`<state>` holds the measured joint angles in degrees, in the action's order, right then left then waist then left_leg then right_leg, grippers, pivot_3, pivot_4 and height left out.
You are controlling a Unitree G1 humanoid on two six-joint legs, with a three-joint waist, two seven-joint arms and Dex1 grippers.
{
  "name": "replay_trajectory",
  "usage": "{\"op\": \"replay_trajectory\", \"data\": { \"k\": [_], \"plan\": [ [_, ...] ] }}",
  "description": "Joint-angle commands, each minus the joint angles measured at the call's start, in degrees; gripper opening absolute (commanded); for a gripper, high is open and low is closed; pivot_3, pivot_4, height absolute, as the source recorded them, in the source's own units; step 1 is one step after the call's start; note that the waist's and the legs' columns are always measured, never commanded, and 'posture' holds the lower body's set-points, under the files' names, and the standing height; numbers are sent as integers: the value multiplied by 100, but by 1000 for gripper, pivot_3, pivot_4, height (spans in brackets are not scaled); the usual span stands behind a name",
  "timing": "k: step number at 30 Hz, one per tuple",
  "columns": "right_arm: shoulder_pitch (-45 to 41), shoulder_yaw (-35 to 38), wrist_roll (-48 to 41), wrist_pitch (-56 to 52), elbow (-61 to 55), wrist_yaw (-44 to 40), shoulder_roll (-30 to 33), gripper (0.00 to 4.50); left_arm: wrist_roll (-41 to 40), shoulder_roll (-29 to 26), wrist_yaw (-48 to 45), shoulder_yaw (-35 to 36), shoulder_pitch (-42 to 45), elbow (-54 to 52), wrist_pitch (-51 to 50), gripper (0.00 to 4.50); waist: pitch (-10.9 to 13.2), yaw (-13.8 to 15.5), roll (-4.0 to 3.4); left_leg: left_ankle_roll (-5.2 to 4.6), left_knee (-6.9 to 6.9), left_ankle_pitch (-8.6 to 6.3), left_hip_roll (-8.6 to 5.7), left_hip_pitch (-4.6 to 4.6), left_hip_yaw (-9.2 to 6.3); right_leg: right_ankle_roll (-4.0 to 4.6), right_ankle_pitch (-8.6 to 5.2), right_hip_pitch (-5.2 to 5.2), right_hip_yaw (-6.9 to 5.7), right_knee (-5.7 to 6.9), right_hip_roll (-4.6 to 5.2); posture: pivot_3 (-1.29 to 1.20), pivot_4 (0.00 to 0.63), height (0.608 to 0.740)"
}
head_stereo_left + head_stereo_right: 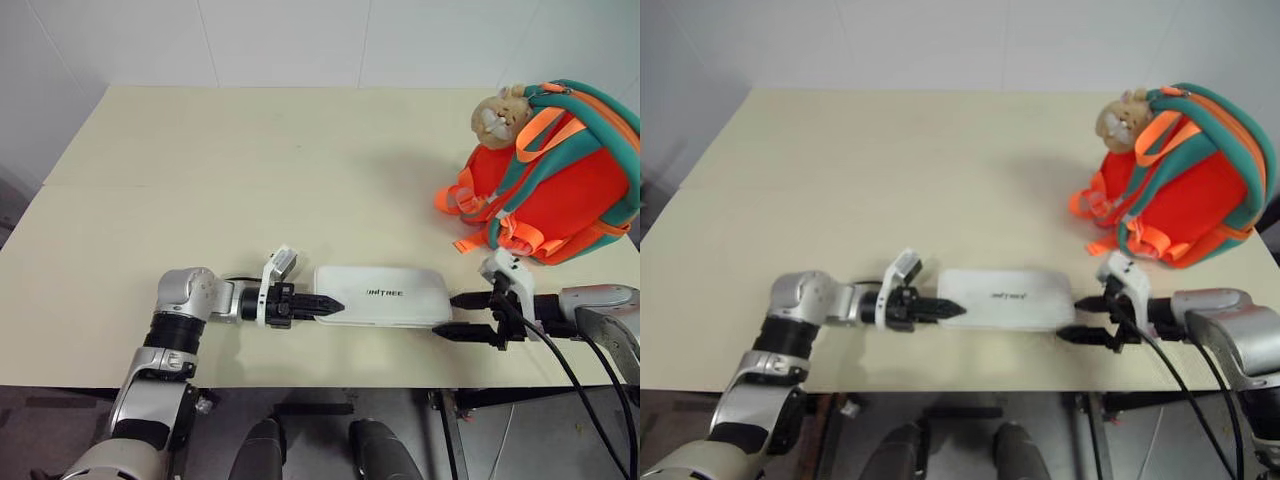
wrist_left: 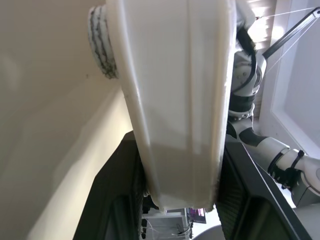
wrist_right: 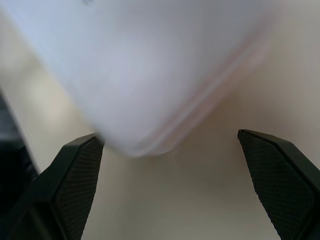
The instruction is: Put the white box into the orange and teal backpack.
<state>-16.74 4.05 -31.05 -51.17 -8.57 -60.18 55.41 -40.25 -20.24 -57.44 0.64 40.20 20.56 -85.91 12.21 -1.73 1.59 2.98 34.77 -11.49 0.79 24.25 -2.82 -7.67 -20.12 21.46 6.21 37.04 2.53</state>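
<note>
The white box (image 1: 385, 293) lies flat near the table's front edge, its dark lettering facing up. My left gripper (image 1: 333, 305) is at the box's left end, pointing right. In the left wrist view both black fingers (image 2: 120, 200) press against the sides of that end, shut on it. At the box's right end my right gripper (image 1: 466, 314) stands open, and the box's corner (image 3: 150, 100) sits beside one fingertip. The orange and teal backpack (image 1: 565, 190) rests at the far right of the table, with a tan plush toy (image 1: 500, 115) at its top.
The cream table (image 1: 250, 160) stretches wide to the left and back, up to a white wall. Its front edge runs just below both grippers. Black cables (image 1: 560, 360) hang from my right wrist past that edge.
</note>
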Motion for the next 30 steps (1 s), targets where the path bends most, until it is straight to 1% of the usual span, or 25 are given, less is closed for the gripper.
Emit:
{"op": "replay_trajectory", "data": {
  "k": [1,5,7,12,16,20,24,27,30],
  "plan": [
    [-95,892,-13,256,49,544,-98,4500,-72,-211,281,511,-184,-100,116,1497,0,-3,0,1,2,1,0,0,0,0,0,1,0,5,0,0,150,740],
    [-277,1470,59,429,149,1104,-201,4500,-56,-398,579,1026,-280,40,410,1497,0,-12,0,3,9,2,1,-5,1,1,0,1,3,14,-2,0,150,740],
    [-476,1726,139,509,191,1517,-263,4500,-2,-516,756,1278,-390,83,614,1497,0,-13,0,4,12,2,0,-5,3,1,1,2,4,18,-1,0,150,740],
    [-1001,1856,324,782,460,2407,-712,4500,-92,-522,1022,1569,-622,-88,660,1497,-1,-9,2,4,13,2,1,-6,6,1,1,2,8,19,0,0,150,740],
    [-1600,1617,572,1071,1068,2933,-1226,4500,-233,-349,1230,1621,-791,-427,579,1497,-2,-14,3,3,13,3,-1,-7,8,1,1,1,10,22,2,0,150,740],
    [-1995,1352,837,1446,1625,2997,-1452,4500,-361,-232,1419,1743,-859,-611,530,1497,-2,-3,3,3,13,3,-1,-7,9,1,1,3,10,24,1,0,150,740],
    [-2558,1022,1322,1897,2549,3349,-1741,4500,-492,-151,1642,1955,-995,-830,464,1497,-2,-35,3,3,13,3,-1,-7,12,0,2,4,11,25,1,0,150,740],
    [-2807,1002,1404,2148,2954,3424,-1901,4500,-617,-132,1790,2136,-1081,-946,407,1497,-2,-34,3,3,11,3,1,-7,11,1,1,5,10,26,-2,0,150,740],
    [-3254,970,1564,2768,3739,3556,-2197,4500,-683,-81,1951,2264,-1160,-993,424,1497,-2,-113,3,4,10,3,1,-7,14,1,1,7,13,27,-2,0,150,740]
  ]
}}
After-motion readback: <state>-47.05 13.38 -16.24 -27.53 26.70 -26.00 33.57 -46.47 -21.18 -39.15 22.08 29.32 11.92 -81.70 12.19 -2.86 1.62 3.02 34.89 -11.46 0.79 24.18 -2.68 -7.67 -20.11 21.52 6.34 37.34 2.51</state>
